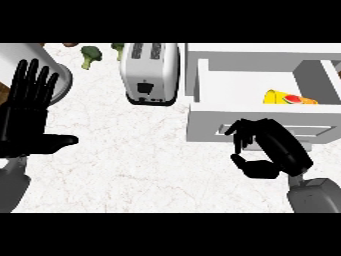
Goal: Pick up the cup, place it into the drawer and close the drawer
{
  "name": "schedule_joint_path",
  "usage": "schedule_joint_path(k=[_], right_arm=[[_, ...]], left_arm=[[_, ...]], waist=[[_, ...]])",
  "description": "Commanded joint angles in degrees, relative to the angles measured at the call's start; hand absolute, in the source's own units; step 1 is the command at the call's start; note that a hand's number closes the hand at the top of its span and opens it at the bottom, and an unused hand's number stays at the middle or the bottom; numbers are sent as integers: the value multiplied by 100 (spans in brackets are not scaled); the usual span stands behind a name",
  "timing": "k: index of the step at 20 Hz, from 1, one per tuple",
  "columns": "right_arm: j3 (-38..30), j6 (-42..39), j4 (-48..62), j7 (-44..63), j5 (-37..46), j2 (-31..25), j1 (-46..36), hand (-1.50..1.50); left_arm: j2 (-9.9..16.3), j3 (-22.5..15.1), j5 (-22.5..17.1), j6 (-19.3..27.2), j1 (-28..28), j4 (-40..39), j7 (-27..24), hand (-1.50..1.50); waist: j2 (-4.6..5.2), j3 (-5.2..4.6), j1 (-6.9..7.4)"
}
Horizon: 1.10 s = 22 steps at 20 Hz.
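Lying half-hidden in open drawer [202,80], cup [287,98]; right hand [265,145] curled, empty, left hand [27,120] spread.

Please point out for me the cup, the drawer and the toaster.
cup [285,98], head view: on its yellow side, inside the drawer.
drawer [202,122], head view: on its white front panel.
toaster [151,75], head view: on its top, between the slots.
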State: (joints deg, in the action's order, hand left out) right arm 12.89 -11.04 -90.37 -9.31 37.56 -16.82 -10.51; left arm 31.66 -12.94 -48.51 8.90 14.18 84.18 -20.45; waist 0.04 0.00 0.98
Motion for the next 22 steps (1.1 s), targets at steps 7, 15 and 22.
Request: schedule_joint_path(k=[7, 15, 22], right_arm=[[-113, 713, 2945, -591, 882, 504, -1390, -150], [-828, 1311, 5535, -1714, 891, 518, -2708, -150], [-1356, 902, 6854, -1960, 682, 297, -3942, -150]], left_arm=[[-83, 579, 148, -953, -680, -314, -344, -150], [-31, 963, 79, -1201, -680, -156, 83, -150], [-353, 872, 418, -1432, -1061, -122, -246, -150]], waist=[[18, 1, -11], [55, 7, 64], [76, 6, 120]])
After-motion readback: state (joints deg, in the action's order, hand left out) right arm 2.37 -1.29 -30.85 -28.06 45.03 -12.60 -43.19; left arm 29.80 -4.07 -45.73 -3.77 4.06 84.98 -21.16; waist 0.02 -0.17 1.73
